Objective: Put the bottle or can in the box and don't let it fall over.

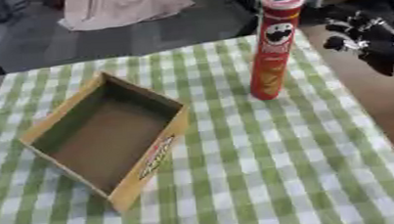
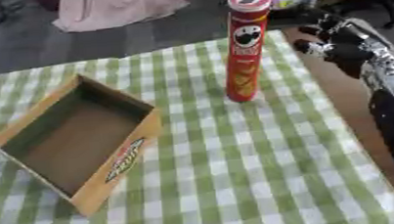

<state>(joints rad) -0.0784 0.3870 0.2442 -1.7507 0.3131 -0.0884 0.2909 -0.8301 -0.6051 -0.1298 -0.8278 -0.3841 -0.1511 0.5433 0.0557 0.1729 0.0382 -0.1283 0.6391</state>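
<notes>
So the table (image 1: 264, 178) has a green-and-white checked cloth over it, and it runs out left of and below the right hand, with a strip of bare brown top showing right under the arm. The box (image 1: 108, 139) is an open cardboard tray with a logo printed on its near side wall, sitting well off to the hand's left and lower down, nothing in it. The can (image 2: 243, 45) is a tall red chips tube standing upright on the cloth, just left of the hand and well apart from the box, so it's not in there yet. The right hand (image 2: 333, 39) comes in from the upper right, black with silver bits; its fingers look loosely curled and reach toward the upper part of the can, with nothing between them. No fingertip is actually touching the can; they're just beside it.
</notes>
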